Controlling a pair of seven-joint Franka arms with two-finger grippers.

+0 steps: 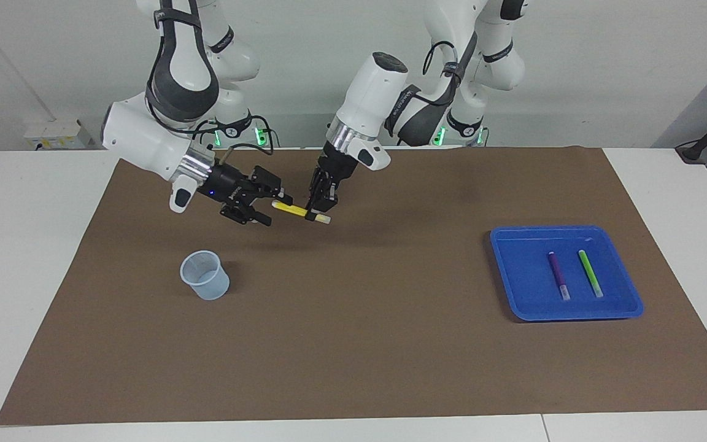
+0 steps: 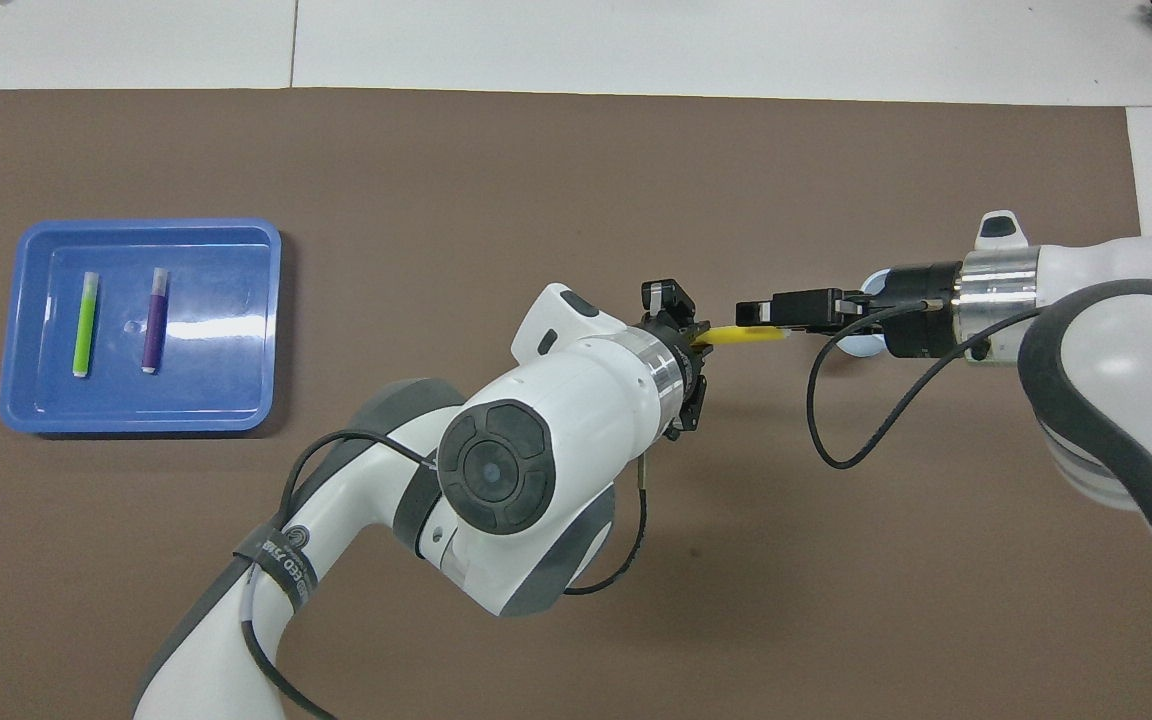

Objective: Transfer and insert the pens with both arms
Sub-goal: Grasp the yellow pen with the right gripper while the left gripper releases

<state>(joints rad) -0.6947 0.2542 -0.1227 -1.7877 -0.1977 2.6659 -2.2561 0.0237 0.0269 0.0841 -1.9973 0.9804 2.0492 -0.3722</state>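
The yellow pen (image 1: 292, 210) (image 2: 746, 336) hangs level above the brown mat, between the two grippers. My left gripper (image 1: 320, 212) points down and is shut on its pale cap end. My right gripper (image 1: 275, 210) (image 2: 751, 322) comes in sideways, and its fingers stand open on either side of the pen's yellow end. The purple pen (image 1: 558, 275) (image 2: 153, 320) and the green pen (image 1: 590, 273) (image 2: 86, 323) lie side by side in the blue tray (image 1: 565, 230) (image 2: 146, 225) toward the left arm's end.
A clear plastic cup (image 1: 205, 276) stands upright on the mat toward the right arm's end, farther from the robots than the right gripper. In the overhead view the right wrist covers most of the cup (image 2: 858, 346). The brown mat (image 1: 359, 344) covers most of the white table.
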